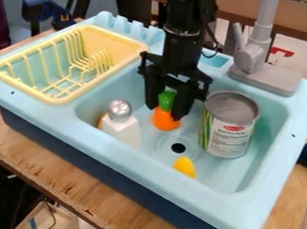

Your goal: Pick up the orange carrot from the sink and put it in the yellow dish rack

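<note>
One smooth, rounded carrot [166, 121] at tool [164, 112]

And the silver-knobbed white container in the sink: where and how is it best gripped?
Likely by the silver knob, coming straight down: it tops the white container, rounded and narrower than the body, and points up, while the sink wall crowds the body.

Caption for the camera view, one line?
Black gripper at the green top of a toy carrot, between a silver-topped container and a can in a blue sink.
</note>
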{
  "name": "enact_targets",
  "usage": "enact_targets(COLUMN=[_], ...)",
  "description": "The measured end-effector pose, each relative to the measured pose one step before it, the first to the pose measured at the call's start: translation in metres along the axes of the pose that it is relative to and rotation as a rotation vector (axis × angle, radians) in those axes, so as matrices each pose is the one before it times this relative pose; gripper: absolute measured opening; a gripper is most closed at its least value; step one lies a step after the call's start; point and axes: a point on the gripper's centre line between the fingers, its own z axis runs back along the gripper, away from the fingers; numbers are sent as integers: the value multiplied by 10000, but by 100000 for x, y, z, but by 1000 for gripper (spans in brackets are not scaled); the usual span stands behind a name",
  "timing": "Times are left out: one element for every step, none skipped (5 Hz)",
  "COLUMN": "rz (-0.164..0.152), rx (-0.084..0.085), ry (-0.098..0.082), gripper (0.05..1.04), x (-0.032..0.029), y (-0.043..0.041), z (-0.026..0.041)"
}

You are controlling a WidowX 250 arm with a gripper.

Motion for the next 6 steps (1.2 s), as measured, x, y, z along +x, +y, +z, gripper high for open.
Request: enact_targets(rz=[294,826,459,614,584,154], rx=[-284,-19,53,689,405,-16], ry=[-728,-1006,-504,274,327,221], gripper=[647,647,647,647,647,647], x=[-29,-1037,-229,-499,205,685], y=[721,2042,2111,2567,2508,731], z=[3080,4571,2551,327,-973,-1606])
